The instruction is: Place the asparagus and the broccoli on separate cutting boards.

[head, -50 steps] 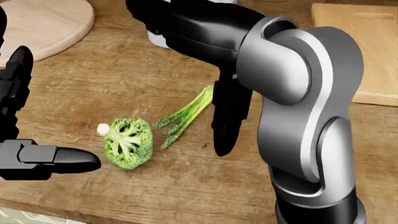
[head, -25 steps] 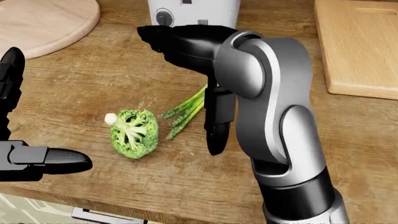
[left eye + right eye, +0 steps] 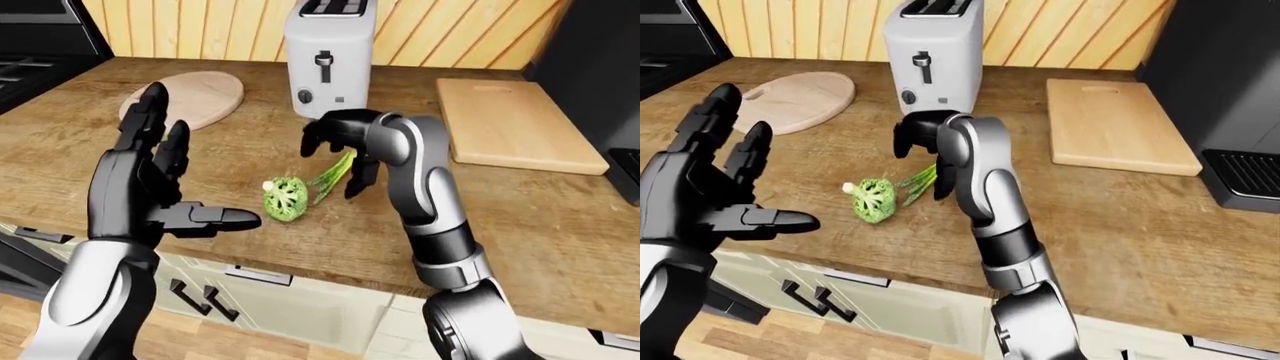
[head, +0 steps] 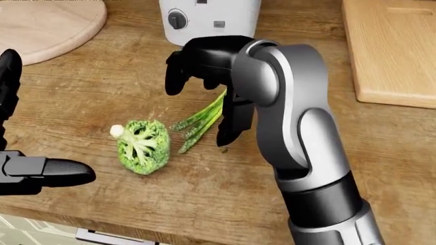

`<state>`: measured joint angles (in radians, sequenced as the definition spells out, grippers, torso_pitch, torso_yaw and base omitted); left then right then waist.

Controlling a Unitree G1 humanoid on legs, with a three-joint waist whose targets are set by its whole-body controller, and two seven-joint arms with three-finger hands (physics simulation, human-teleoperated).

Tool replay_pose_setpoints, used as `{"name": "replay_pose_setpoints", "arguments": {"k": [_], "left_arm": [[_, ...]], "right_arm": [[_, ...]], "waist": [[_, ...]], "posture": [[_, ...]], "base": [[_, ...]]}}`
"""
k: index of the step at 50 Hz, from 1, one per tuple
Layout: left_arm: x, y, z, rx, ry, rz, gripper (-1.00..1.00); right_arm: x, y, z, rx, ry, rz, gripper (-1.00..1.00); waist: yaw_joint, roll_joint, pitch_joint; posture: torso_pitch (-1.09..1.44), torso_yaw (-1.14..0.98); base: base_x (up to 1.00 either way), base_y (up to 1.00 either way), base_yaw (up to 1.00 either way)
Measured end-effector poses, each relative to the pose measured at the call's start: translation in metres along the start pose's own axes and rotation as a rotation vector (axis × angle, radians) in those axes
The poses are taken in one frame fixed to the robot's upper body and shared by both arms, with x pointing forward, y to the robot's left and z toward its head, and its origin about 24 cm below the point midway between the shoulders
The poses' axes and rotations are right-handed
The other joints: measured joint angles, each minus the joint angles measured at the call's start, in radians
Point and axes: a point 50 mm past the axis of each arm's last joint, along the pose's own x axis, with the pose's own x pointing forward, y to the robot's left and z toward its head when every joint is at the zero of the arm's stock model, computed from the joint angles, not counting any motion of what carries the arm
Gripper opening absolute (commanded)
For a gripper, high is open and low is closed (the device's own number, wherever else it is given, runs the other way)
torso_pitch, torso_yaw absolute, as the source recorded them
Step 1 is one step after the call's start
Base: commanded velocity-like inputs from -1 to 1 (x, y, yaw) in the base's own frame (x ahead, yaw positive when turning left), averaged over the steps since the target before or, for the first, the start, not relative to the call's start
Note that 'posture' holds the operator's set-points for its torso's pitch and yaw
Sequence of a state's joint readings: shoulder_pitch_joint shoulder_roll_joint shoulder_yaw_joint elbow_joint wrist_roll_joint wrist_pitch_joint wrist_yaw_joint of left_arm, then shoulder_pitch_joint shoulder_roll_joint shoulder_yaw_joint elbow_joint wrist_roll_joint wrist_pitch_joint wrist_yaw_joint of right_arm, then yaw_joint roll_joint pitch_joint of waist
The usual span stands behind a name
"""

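Left hand (image 3: 150, 187): fingers spread apart, raised near the counter edge.
Broccoli (image 4: 141, 146): on the counter, 9 o'clock of the asparagus (image 4: 202, 121).
Right hand (image 4: 208, 84): fingers apart, arched over the asparagus.
Boards: round board (image 3: 190, 97) at 10 o'clock, rectangular board (image 3: 510, 124) at 2 o'clock.
Toaster (image 3: 328, 60): no readable writing.

In the head view the right hand (image 4: 204, 76) covers the upper ends of the asparagus (image 4: 200, 122), so whether any finger touches the stalks cannot be told. The left hand (image 4: 30, 168) is cut off by that view's left edge, with only a thumb and part of the fingers showing. The toaster (image 4: 208, 18) loses its upper body at the top edge. The round cutting board (image 4: 44, 25) and the rectangular cutting board (image 4: 392, 51) each run out of the view.
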<state>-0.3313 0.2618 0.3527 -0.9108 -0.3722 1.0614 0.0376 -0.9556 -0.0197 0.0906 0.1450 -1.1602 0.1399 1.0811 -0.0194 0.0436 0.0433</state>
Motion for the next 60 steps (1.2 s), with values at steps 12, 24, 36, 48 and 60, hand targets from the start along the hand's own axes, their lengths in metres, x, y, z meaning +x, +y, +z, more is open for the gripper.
{"name": "replay_pose_setpoints", "arguments": {"k": [12,24,36,48,60], "left_arm": [[-0.006,-0.003,0.009,0.003,-0.023,-0.018,1.00],[-0.006,-0.001,0.007,-0.001,-0.014,-0.012,1.00],[-0.005,0.000,0.006,-0.010,-0.020,-0.007,1.00],[-0.006,0.000,0.007,-0.008,-0.021,-0.009,1.00],[-0.006,-0.005,0.012,0.003,-0.028,-0.021,1.00]], "right_arm": [[0.008,0.012,-0.001,-0.016,-0.008,-0.003,0.07],[0.013,0.019,0.000,-0.054,-0.013,-0.029,-0.03],[0.012,0.029,-0.003,-0.101,-0.013,-0.067,-0.40],[0.007,0.026,-0.010,-0.096,0.010,-0.040,-1.00],[-0.022,0.003,-0.028,-0.065,0.079,-0.119,-1.00]], "waist": [[-0.001,0.003,-0.003],[0.000,0.000,-0.008],[0.007,-0.004,-0.015],[0.005,-0.007,-0.009],[0.004,-0.007,0.005]], "posture": [[0.00,0.00],[0.00,0.00],[0.00,0.00],[0.00,0.00],[0.00,0.00]], "base": [[0.00,0.00,0.00],[0.00,0.00,0.00],[0.00,0.00,0.00],[0.00,0.00,0.00],[0.00,0.00,0.00]]}}
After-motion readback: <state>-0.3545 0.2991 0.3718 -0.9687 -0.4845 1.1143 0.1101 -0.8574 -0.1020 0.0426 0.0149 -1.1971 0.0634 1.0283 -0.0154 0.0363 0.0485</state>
